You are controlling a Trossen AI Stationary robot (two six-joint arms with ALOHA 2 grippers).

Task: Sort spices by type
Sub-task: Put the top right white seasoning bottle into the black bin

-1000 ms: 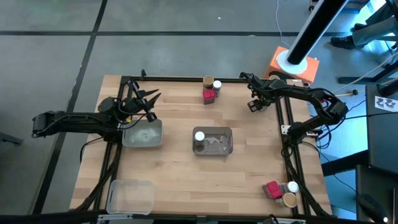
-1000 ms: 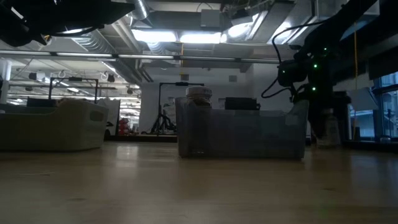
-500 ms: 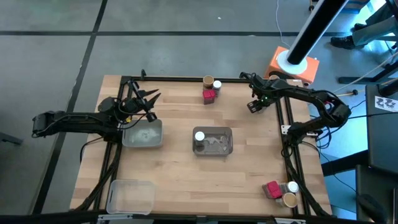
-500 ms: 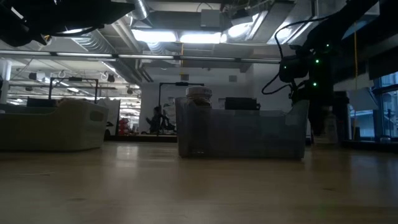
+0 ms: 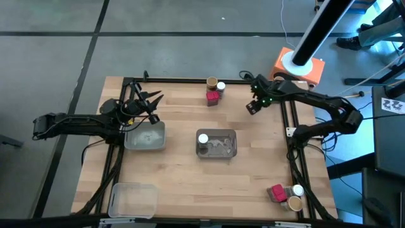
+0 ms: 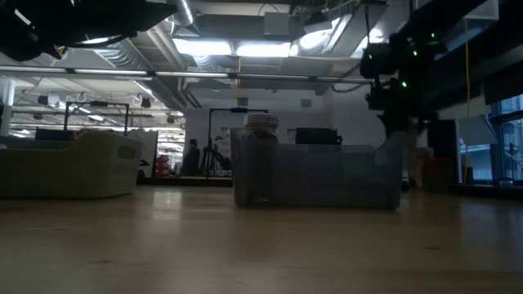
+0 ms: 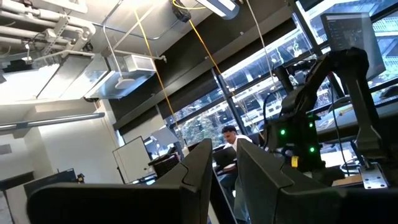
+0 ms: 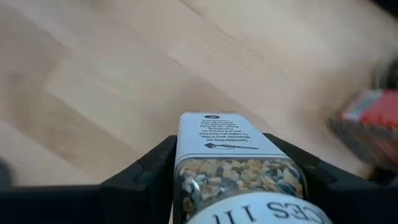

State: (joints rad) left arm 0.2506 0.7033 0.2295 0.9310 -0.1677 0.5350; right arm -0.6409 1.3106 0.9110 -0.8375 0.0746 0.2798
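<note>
A: Open lanes? The near middle of the table is bare wood, so is the strip between the centre tray and the far jars.

B: Obstacles: left tray under the left gripper; near-left tray; near-right cluster.

One jar in the middle tray, three spices at the table's far edge, three at its near right corner
</note>
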